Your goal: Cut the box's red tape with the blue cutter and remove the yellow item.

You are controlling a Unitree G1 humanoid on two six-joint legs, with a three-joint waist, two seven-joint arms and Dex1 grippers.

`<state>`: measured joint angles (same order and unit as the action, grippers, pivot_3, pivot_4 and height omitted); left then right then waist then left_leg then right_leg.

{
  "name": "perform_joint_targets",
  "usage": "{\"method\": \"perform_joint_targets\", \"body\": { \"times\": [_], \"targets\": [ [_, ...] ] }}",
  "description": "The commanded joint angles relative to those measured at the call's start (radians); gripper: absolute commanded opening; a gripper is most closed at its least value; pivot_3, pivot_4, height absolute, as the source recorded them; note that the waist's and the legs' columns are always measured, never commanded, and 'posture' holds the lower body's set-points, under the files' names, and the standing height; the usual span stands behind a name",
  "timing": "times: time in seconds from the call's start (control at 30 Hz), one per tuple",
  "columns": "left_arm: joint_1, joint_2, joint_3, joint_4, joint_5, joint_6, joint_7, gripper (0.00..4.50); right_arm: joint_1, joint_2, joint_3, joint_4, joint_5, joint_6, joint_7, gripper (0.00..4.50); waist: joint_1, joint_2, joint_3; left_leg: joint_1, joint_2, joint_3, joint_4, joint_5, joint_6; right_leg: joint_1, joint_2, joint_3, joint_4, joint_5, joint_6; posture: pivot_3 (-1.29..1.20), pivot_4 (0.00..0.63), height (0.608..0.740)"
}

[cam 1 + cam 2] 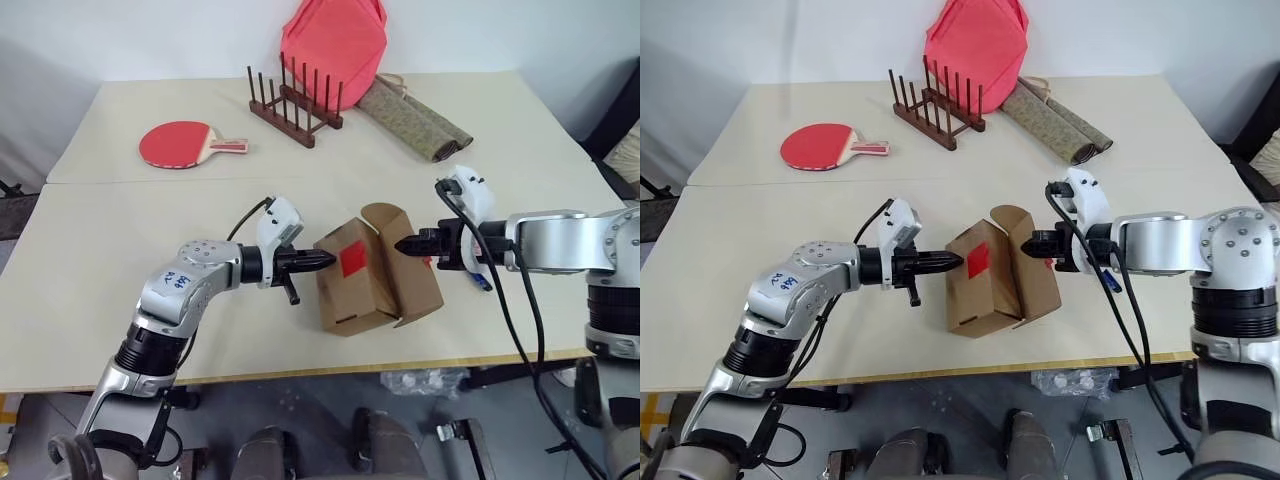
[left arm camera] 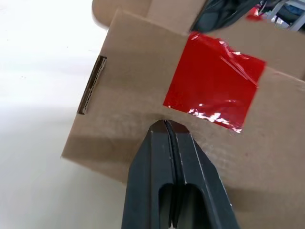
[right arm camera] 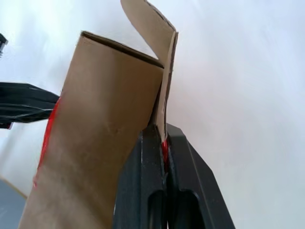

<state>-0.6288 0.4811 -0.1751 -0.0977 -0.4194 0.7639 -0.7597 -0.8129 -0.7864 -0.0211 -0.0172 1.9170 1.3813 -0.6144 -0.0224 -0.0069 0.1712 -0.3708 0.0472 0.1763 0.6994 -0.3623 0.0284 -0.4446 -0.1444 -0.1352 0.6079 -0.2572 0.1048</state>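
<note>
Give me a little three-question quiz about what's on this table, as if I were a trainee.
1. True or false: the red tape sits on the box face that the left hand presses.
2. What is the right hand pinching? A) the paddle B) a cardboard flap C) the wooden rack
3. What lies far left on the table?

Key: 1 true. 2 B, the flap. 3 the red table-tennis paddle.

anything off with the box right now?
Yes. The box sits tilted on the table, lid flap swung open. The right end effector is shut on that flap; the left end effector presses shut against the red tape face.
</note>
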Motion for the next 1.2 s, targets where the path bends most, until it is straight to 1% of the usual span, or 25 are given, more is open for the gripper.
{"method": "perform_joint_targets", "body": {
  "times": [0.03,0.3,0.43,0.5,0.57,0.63,0.7,0.73,0.83,0.87,0.93,0.97,1.07,1.13,1.2],
  "targets": [
    [-0.006,-0.007,-0.022,0.034,0.044,-0.008,0.015,0.00,-0.029,-0.020,0.034,-0.072,0.055,-0.077,-0.018,0.02,0.000,0.000,0.000,0.000,0.000,0.000,0.000,0.000,0.000,0.000,0.000,0.000,0.000,0.000,0.000,0.00,0.150,0.740],
    [0.008,0.000,-0.007,0.067,0.082,-0.029,0.011,0.00,-0.112,-0.040,0.108,-0.070,0.055,-0.104,-0.056,0.02,0.004,0.000,0.000,-0.001,0.001,0.000,0.000,0.001,0.002,0.000,-0.002,0.000,0.000,0.001,0.001,0.00,0.150,0.740],
    [0.019,-0.002,0.021,0.049,0.073,-0.026,0.005,0.00,-0.119,-0.056,0.140,-0.073,0.055,-0.104,-0.079,0.02,0.012,0.000,0.000,-0.004,0.001,-0.001,0.000,0.000,0.002,-0.002,-0.002,-0.001,-0.002,0.001,0.001,0.00,0.150,0.740],
    [0.014,-0.017,0.095,0.026,0.007,0.008,0.006,0.00,-0.116,-0.059,0.147,-0.076,0.055,-0.108,-0.092,0.02,0.016,0.000,0.000,-0.004,0.001,-0.001,0.000,0.000,0.002,-0.002,-0.002,-0.001,-0.003,0.001,0.002,0.00,0.150,0.740],
    [-0.004,-0.029,0.203,-0.010,-0.112,0.098,0.004,0.00,-0.119,-0.054,0.153,-0.081,0.055,-0.114,-0.108,0.02,0.018,0.000,0.000,-0.005,0.001,-0.001,0.000,0.000,0.002,-0.002,-0.002,-0.002,-0.003,0.001,0.002,0.00,0.150,0.740],
    [-0.025,-0.011,0.298,-0.050,-0.252,0.227,-0.019,0.00,-0.124,-0.041,0.164,-0.094,0.055,-0.126,-0.133,0.02,0.016,0.000,0.000,-0.005,0.002,-0.001,0.000,0.000,0.002,-0.002,-0.001,-0.002,-0.003,0.001,0.002,0.00,0.150,0.740],
    [-0.035,0.005,0.345,-0.075,-0.332,0.307,-0.025,0.00,-0.126,-0.030,0.170,-0.104,0.055,-0.137,-0.149,0.02,0.015,0.000,0.000,-0.005,0.002,-0.002,0.000,0.000,0.002,-0.002,-0.001,-0.002,-0.003,0.001,0.002,0.00,0.150,0.740],
    [-0.049,-0.003,0.358,-0.086,-0.362,0.325,-0.015,0.00,-0.125,-0.024,0.173,-0.112,0.055,-0.143,-0.158,0.02,0.016,0.000,0.000,-0.005,0.002,-0.002,0.000,0.000,0.002,-0.002,-0.001,-0.002,-0.003,0.001,0.002,0.00,0.150,0.740],
    [-0.083,-0.027,0.375,-0.103,-0.408,0.349,0.021,0.00,-0.124,-0.018,0.180,-0.127,0.055,-0.150,-0.174,0.02,0.021,0.000,0.000,-0.005,0.001,-0.002,0.000,0.000,0.002,-0.002,-0.001,-0.001,-0.003,0.001,0.002,0.00,0.150,0.740],
    [-0.097,-0.036,0.359,-0.105,-0.409,0.350,0.028,0.00,-0.124,-0.017,0.179,-0.129,0.055,-0.152,-0.176,0.02,0.023,0.000,0.000,-0.005,0.001,-0.002,0.000,0.000,0.002,-0.002,-0.001,-0.002,-0.003,0.002,0.003,0.00,0.150,0.740],
    [-0.095,-0.017,0.270,-0.124,-0.369,0.340,0.009,0.00,-0.127,-0.021,0.179,-0.129,0.055,-0.154,-0.180,0.02,0.023,-0.001,0.001,-0.005,0.000,-0.002,0.001,0.000,0.002,-0.002,-0.002,-0.002,-0.003,0.002,0.003,0.00,0.150,0.740],
    [-0.078,0.012,0.213,-0.136,-0.337,0.325,-0.016,0.00,-0.128,-0.025,0.179,-0.129,0.055,-0.155,-0.185,0.02,0.022,-0.001,0.001,-0.005,0.000,-0.002,0.001,0.000,0.002,-0.002,-0.002,-0.002,-0.004,0.002,0.003,0.00,0.150,0.740],
    [-0.038,0.102,0.092,-0.139,-0.258,0.268,-0.084,0.00,-0.131,-0.034,0.179,-0.128,0.055,-0.156,-0.197,0.02,0.016,-0.001,0.001,-0.005,-0.001,-0.001,-0.001,0.000,0.002,-0.002,-0.001,-0.002,-0.004,0.002,0.003,0.00,0.150,0.740],
    [-0.025,0.156,0.030,-0.125,-0.204,0.225,-0.120,0.00,-0.135,-0.047,0.178,-0.125,0.055,-0.150,-0.195,0.02,0.012,-0.001,0.001,-0.005,-0.001,0.000,-0.001,0.000,0.002,-0.003,0.001,-0.001,-0.004,0.002,0.003,0.00,0.150,0.740],
    [-0.020,0.185,-0.005,-0.108,-0.166,0.180,-0.148,0.00,-0.138,-0.057,0.173,-0.121,0.055,-0.148,-0.191,0.02,0.014,0.000,0.001,-0.005,0.000,0.000,-0.001,0.000,0.001,-0.003,0.003,-0.001,-0.004,0.001,0.002,0.00,0.150,0.740]
  ]
}}
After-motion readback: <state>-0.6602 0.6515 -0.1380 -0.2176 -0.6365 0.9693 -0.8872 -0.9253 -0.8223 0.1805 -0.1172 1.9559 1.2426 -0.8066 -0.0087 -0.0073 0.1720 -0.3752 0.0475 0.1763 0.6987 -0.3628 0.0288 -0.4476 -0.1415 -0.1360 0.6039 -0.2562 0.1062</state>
